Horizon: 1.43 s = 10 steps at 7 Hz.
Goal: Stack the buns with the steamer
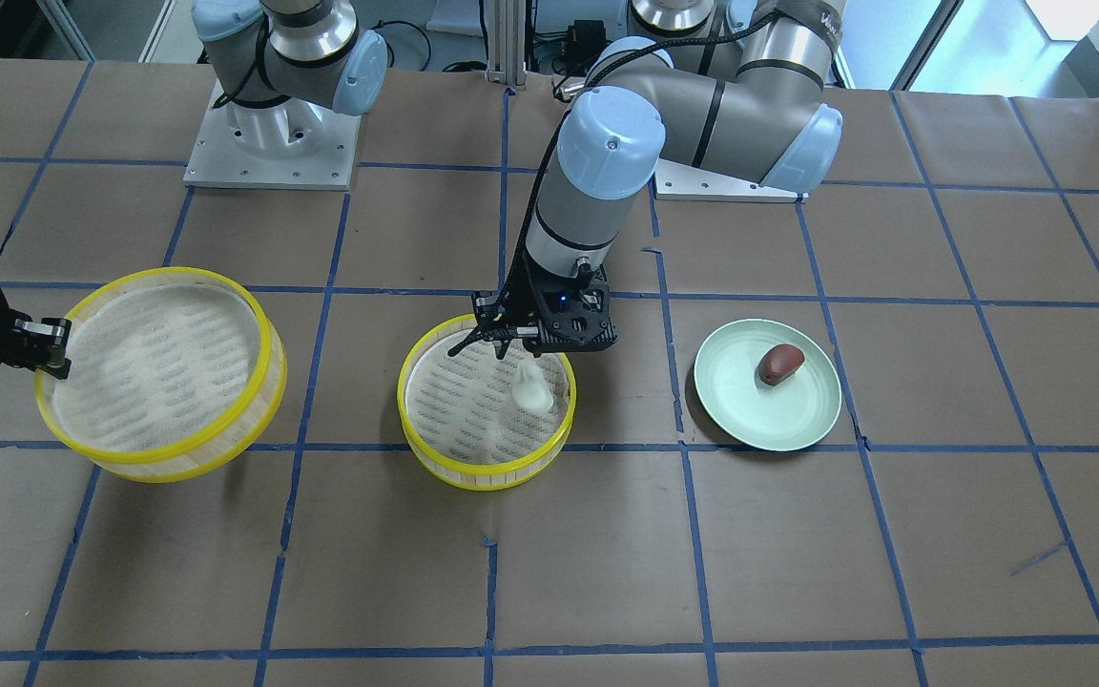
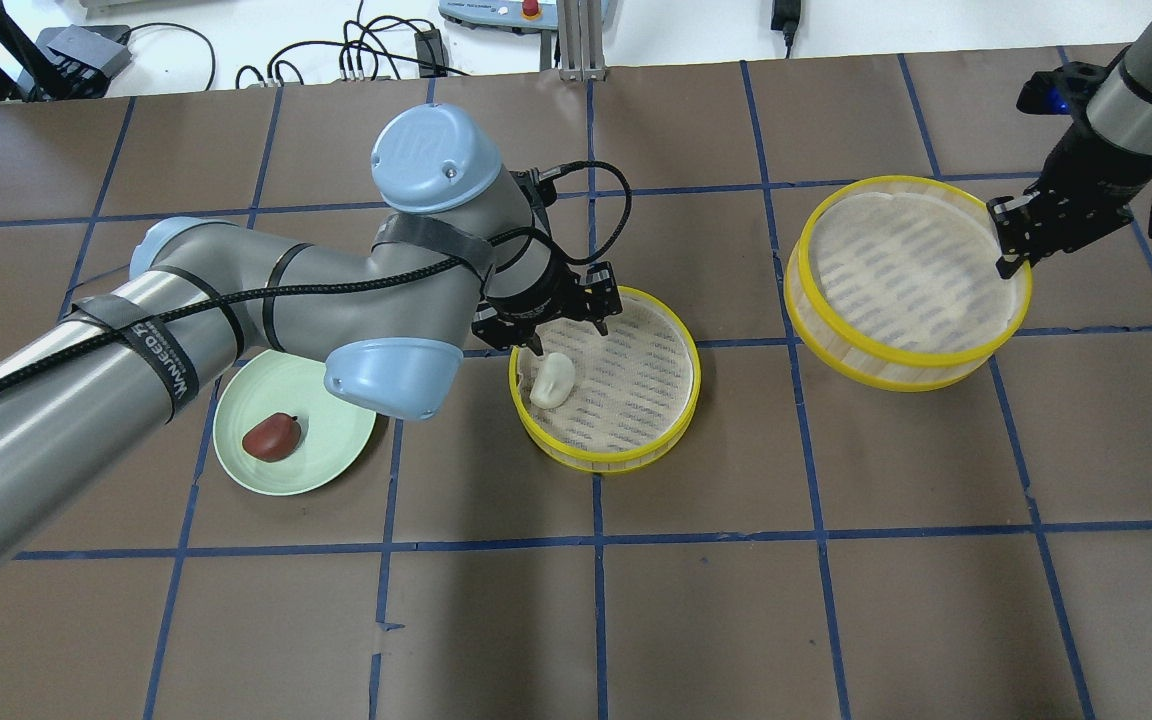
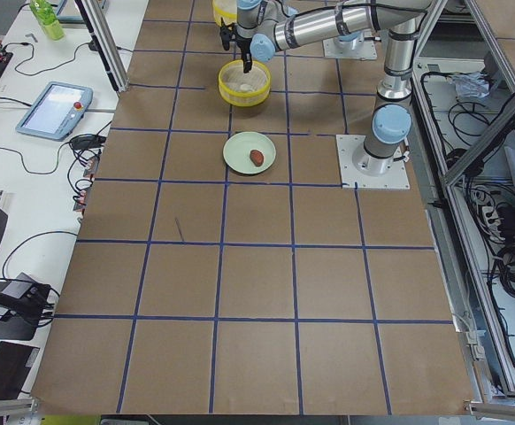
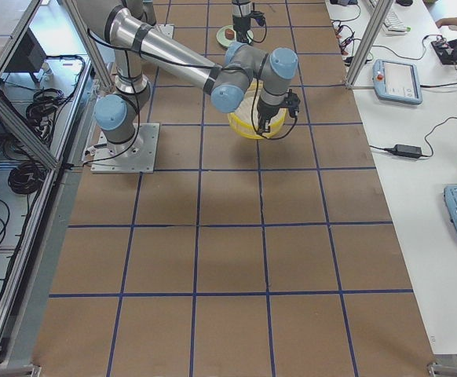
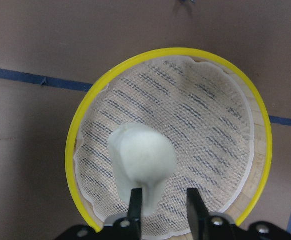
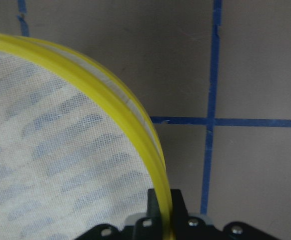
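Just beneath the wide left pincer (image 5: 164, 196), white bun (image 5: 140, 157) in steamer (image 5: 205, 115); right pincer (image 6: 164, 202) tight on tilted steamer (image 6: 45, 150).

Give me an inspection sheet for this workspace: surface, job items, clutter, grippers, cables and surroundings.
Surface: brown table marked with a blue tape grid.
Job's things: white bun lies in the centre steamer; brown bun sits on the green plate; second steamer is held tilted.
Clutter: nothing seen.
Grippers: left gripper is open, just above the white bun; right gripper is shut on the second steamer's rim.
Cables: black cable runs along the left arm; loose cables lie beyond the table's far edge.
Surroundings: pendant beside the table.
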### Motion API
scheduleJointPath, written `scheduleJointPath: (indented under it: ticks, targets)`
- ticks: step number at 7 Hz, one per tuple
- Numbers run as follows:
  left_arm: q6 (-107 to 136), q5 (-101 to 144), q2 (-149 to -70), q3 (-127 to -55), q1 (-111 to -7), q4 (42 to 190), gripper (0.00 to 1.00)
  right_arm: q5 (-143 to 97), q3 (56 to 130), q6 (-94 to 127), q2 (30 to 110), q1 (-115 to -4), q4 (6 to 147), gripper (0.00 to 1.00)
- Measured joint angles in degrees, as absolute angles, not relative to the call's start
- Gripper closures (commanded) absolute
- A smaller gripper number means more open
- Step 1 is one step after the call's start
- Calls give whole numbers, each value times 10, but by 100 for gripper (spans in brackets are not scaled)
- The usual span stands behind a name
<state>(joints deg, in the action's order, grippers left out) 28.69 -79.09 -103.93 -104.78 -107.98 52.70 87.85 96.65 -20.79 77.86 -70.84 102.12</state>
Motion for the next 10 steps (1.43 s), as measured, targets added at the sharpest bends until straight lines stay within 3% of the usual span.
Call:
scheduleJointPath:
  ticks: [2, 5, 10]
  targets:
    - [181, -854, -1031, -1060, -1060, 516, 9, 869, 971, -126, 775, -792, 1037, 92]
    - [-109, -918, -982, -1123, -913, 514, 8, 876, 972, 31, 755, -923, 1078, 92]
    - [-256, -920, -965, -1219, -769, 516, 12, 879, 1016, 100, 740, -1002, 1143, 92]
